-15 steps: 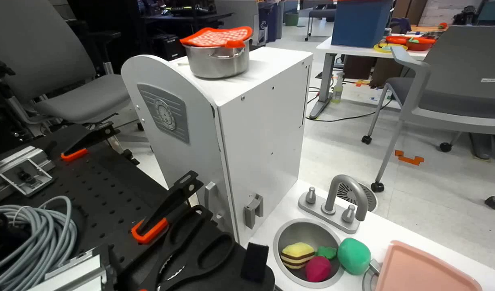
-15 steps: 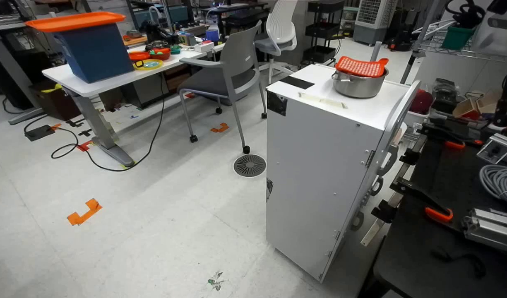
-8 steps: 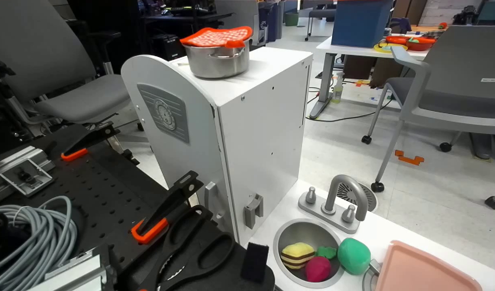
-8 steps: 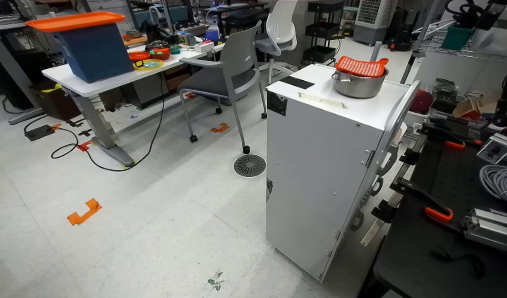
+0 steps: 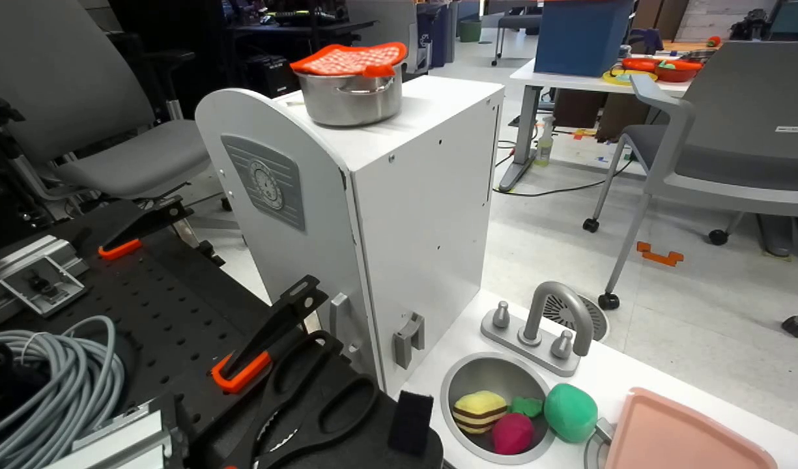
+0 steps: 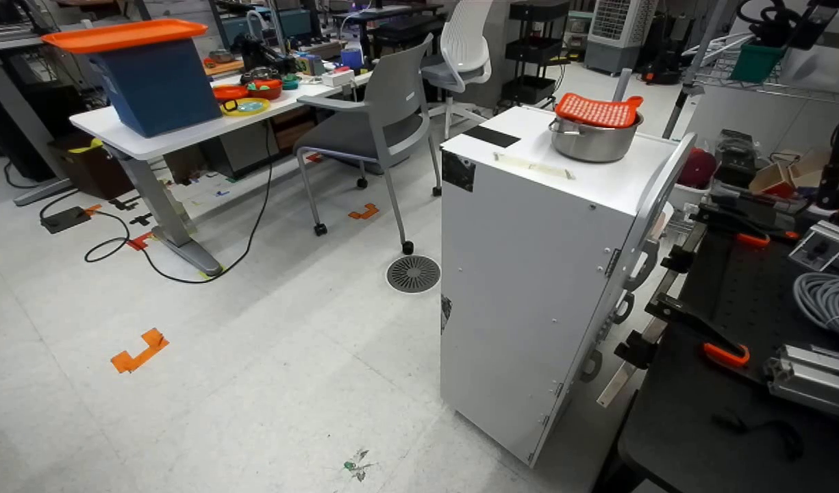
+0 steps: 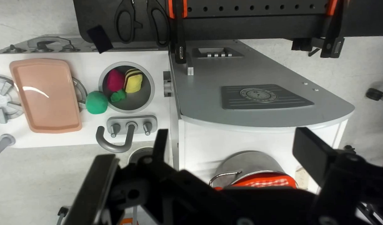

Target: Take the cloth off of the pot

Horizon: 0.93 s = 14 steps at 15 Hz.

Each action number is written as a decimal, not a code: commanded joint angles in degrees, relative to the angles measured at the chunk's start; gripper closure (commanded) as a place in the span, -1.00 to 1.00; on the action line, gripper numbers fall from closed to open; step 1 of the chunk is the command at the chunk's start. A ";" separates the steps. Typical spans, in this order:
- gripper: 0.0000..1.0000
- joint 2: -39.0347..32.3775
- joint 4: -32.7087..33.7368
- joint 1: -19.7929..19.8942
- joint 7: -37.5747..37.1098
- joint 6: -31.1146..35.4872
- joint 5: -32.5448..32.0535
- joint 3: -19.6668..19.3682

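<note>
Prob. approach step — gripper [image 7: 232,140] w/ jaws apart; checked cloth [image 5: 346,60] atop metal pot [image 5: 352,102], nr cabinet top [image 5: 441,104] edge by curved panel [image 5: 324,254]. Next: align w/ cloth, pinch.

The cloth [image 5: 350,60] lies on the pot [image 5: 353,103], and the pot stands on top of the cabinet [image 5: 428,195]. In an exterior view, the bench [image 5: 206,286] is to the left of the cabinet and the counter [image 5: 607,378] is to the right. The sink [image 5: 490,371] is set in the counter, with three objects [image 5: 480,412] in it. Behind the sink is the tap [image 5: 535,312]. A ball [image 5: 571,413] lies between the sink and the tray [image 5: 685,436].
</note>
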<state>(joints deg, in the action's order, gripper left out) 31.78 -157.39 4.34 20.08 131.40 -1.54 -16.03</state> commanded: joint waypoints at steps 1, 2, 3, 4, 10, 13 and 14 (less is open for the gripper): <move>-1.00 -0.06 0.07 0.71 0.36 -0.14 0.53 0.77; -1.00 -0.70 0.47 0.79 -0.15 -0.40 0.61 0.84; -1.00 -1.33 0.76 0.81 -0.38 -0.08 0.61 0.86; -1.00 -2.24 1.59 0.46 -0.21 -0.70 1.02 0.68; -1.00 -11.15 9.50 -1.10 -0.63 -0.78 1.32 2.27; -1.00 -16.63 14.98 -1.25 -1.19 -1.00 1.50 3.34; -1.00 -18.36 16.85 -1.15 -1.42 -1.34 1.57 3.65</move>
<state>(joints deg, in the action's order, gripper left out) 19.83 -147.18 3.34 19.42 131.40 -1.49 -13.49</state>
